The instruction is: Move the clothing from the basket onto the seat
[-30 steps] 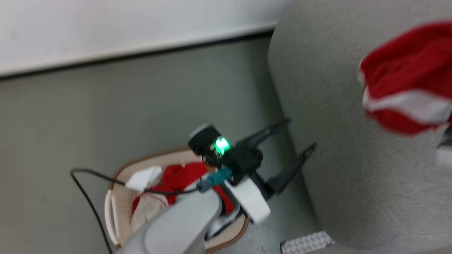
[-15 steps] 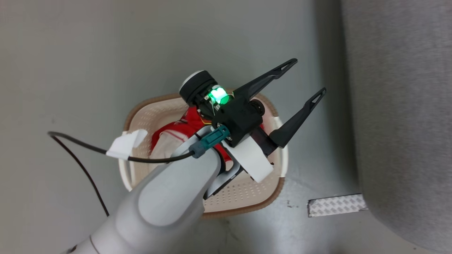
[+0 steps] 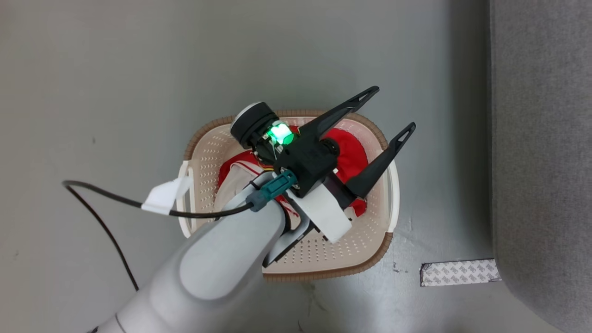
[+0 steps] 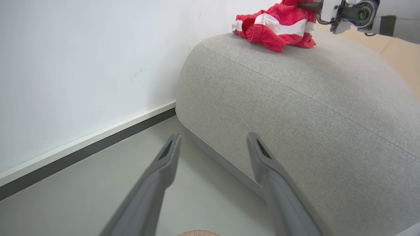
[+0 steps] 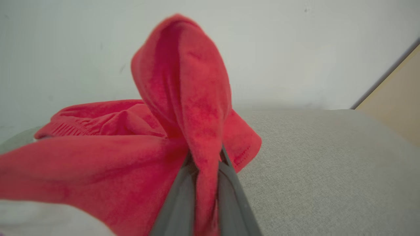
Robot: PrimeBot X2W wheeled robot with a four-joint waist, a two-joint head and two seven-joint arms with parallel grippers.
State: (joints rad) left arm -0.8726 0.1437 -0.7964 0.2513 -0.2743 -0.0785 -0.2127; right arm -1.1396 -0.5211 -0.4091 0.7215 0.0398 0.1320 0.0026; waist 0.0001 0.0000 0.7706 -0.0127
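1. First, at the left of the head view, we see a black cable (image 3: 106, 196) with a white tag (image 3: 164, 196) crossing the grey floor (image 3: 115, 69) to the pale forearm (image 3: 217, 273) at the lower left.
2. At centre the basket (image 3: 319, 254) stands on the floor, with red clothing (image 3: 352, 150) bunched in its upper half, partly hidden behind the wrist.
3. Over the basket's upper right rim hangs the left pincer (image 3: 395, 107), its two fingers spread wide and holding nothing.
4. Further right, a strip of tape (image 3: 460, 272) lies on the floor just beside the seat (image 3: 541, 138), which runs down the right edge.
5. In the left wrist view, those spread fingers frame the floor and the seat's corner. At the upper right a red-and-white garment (image 4: 279, 28) lies on the seat top, with the right pincer (image 4: 305, 4) at its upper edge.
6. In the right wrist view, the right pincer is clamped on a raised fold of that garment; the rest lies on the seat at the left.
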